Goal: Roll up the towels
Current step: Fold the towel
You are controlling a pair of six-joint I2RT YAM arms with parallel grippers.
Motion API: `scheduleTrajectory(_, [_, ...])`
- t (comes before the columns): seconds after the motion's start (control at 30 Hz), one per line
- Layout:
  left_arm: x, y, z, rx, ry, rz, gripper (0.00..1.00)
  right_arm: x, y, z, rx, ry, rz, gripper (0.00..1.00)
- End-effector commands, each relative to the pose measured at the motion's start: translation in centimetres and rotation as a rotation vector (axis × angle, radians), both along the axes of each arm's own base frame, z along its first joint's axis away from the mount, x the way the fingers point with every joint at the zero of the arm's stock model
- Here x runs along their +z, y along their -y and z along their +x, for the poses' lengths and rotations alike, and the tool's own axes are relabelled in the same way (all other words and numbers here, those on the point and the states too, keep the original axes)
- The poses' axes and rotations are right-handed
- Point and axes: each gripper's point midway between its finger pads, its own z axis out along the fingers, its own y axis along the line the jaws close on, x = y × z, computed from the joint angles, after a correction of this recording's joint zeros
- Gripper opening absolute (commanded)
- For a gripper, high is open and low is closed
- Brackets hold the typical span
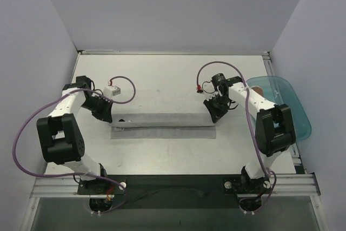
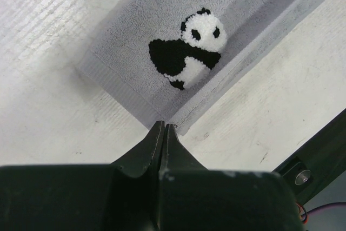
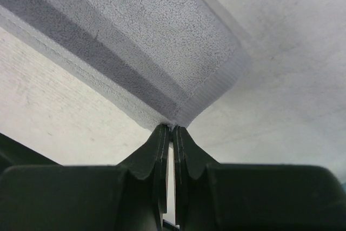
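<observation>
Left gripper [image 2: 164,127], jaws all but closed, pinches the grey towel [image 1: 165,118] by a corner at its tips, a panda patch [image 2: 189,50] just ahead; right gripper [image 3: 173,129] likewise clamps the opposite corner; the towel stretches between them.

Grey towel [image 1: 165,118] part-folded, teal tray [image 1: 300,107] right

White table [image 1: 173,74], pale walls [image 1: 173,9] on three sides.
You see its scuffed surface at mid-frame, walls closing the left, top and right under even light.
</observation>
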Motion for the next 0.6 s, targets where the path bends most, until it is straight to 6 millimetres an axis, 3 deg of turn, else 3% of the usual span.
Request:
scheduleTrajectory(0.0, [-0.4,-0.3,-0.8,-0.014,-0.019,-0.002,0.0,-1.8,0.8,-2.7,0.022,-0.098,-0.042,0.0])
scheduleTrajectory(0.2, [-3.9,-1.1,-1.1,-0.007,-0.06,0.035,0.0,-4.7,0.5,-3.5,0.034,-0.16,-0.072,0.0])
scheduleTrajectory(0.33, [-5.9,-1.3,-1.1,0.02,-0.115,0.043,0.0,-5.9,0.7,-3.0,0.023,-0.173,-0.102,0.0])
scheduleTrajectory(0.57, [-5.8,-1.1,0.3,0.053,-0.11,0.029,0.0,-5.7,0.6,-0.3,0.003,-0.13,-0.131,0.0])
